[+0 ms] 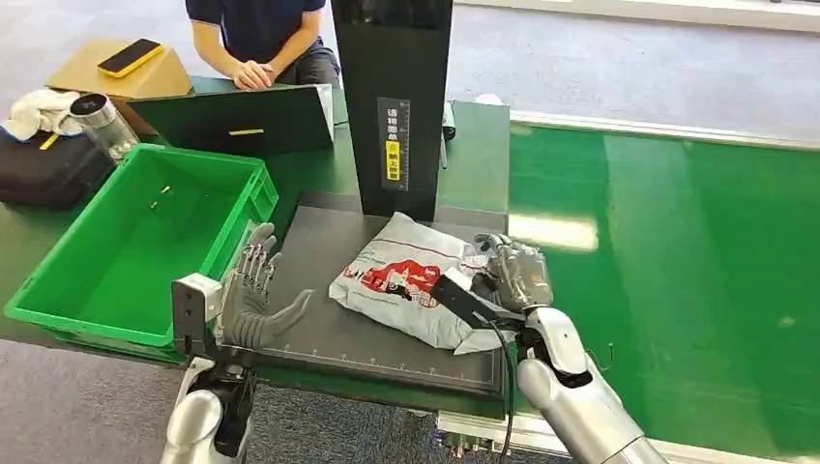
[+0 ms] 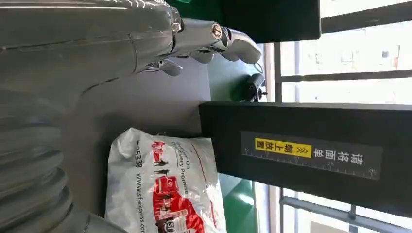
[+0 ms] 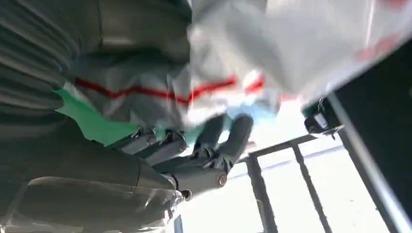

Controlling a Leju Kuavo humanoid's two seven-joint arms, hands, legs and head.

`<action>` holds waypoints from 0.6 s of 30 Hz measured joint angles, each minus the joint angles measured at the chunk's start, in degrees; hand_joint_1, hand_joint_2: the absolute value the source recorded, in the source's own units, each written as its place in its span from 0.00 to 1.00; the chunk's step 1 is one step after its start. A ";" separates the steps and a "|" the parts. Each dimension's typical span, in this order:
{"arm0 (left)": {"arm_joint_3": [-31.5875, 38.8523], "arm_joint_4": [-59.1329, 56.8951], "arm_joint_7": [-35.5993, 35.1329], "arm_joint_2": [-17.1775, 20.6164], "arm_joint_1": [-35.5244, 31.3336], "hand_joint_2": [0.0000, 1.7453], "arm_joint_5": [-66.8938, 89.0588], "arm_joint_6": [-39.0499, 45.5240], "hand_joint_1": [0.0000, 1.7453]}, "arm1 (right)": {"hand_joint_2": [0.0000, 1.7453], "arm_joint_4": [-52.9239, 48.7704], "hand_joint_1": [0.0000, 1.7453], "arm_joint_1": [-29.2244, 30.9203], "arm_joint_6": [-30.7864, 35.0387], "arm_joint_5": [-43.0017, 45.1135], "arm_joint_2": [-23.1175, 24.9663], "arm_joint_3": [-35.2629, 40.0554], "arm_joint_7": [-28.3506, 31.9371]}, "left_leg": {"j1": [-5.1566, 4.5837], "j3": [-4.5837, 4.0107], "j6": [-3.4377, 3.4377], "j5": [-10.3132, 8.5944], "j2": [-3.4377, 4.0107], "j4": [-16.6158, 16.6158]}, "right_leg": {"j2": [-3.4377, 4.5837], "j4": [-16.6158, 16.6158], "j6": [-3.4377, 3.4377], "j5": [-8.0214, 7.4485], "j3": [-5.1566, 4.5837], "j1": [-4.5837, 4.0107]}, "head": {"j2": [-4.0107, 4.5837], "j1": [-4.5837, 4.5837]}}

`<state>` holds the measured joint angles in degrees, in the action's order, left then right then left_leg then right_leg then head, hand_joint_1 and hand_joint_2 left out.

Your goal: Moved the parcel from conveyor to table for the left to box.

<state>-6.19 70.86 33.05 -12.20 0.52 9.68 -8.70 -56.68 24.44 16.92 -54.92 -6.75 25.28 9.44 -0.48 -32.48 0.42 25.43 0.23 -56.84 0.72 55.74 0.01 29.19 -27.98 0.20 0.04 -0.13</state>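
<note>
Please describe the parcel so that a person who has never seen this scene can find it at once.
Find the tall black post standing on the green table. At its foot lies a dark grey mat, and the parcel rests on it, with the right hand at its edge. It is the only soft grey-white bag with red print.

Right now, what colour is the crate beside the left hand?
The crate is bright green; the head view shows it best.
</note>
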 measured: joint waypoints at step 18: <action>-0.26 0.00 -0.13 0.00 -0.27 1.00 0.15 0.41 0.00 | 1.00 -6.83 0.00 -7.06 -1.84 8.40 4.37 -12.80 5.59 | 0.00 -0.03 0.00 0.00 0.00 -0.01 | 0.00 -0.01 -0.01 0.01 -0.04 0.00 | 0.00 -0.02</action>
<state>-6.45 70.86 32.92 -12.20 0.25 9.84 -8.28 -63.51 17.38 15.08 -46.52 -2.38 12.48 15.03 -0.48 -32.50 0.42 25.43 0.23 -56.85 0.72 55.74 0.00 29.20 -28.02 0.20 0.04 -0.15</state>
